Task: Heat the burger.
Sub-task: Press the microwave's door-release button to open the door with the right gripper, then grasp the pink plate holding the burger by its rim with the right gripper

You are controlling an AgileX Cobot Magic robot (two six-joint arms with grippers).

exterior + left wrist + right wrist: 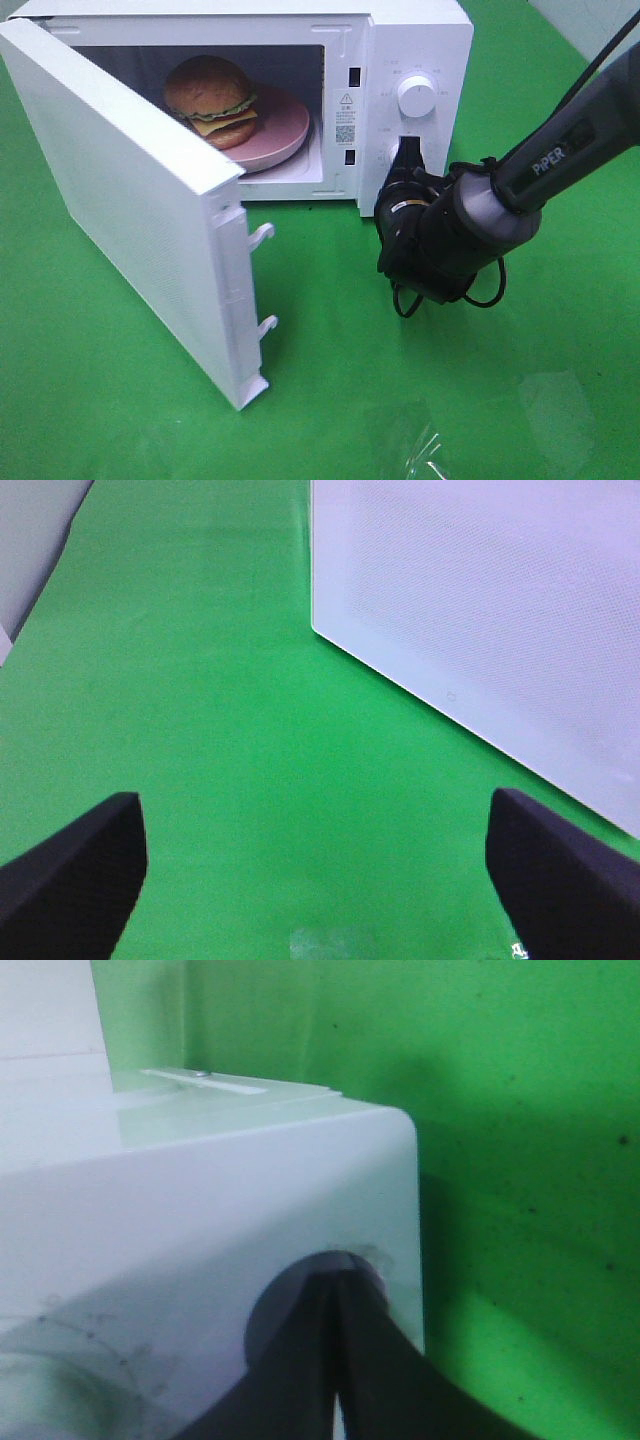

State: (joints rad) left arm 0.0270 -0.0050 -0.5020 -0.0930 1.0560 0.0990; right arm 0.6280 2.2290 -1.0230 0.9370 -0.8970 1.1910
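At microwave panel (440, 130): right gripper (337, 1288) closed, tips on button (266, 1312); left gripper (318, 868) open, empty.

The right arm (560, 150) is dark grey with white "PiPER" lettering, looped black cables (398, 298) and a black gripper (337, 1285).

White microwave (400, 40) with a white dial (416, 95), small grey marks around the dial, and a white door (130, 200) covered all over in tiny dots, on a bright green table (120, 400). Burger (212, 100) with a shiny golden-brown bun, green lettuce, yellow cheese and brown meat, on a plain pink plate (290, 135). Black left gripper (312, 815) with fine dots on its fingers (70, 875), black right gripper (338, 1295), and a black and grey arm (520, 170) with white letters.
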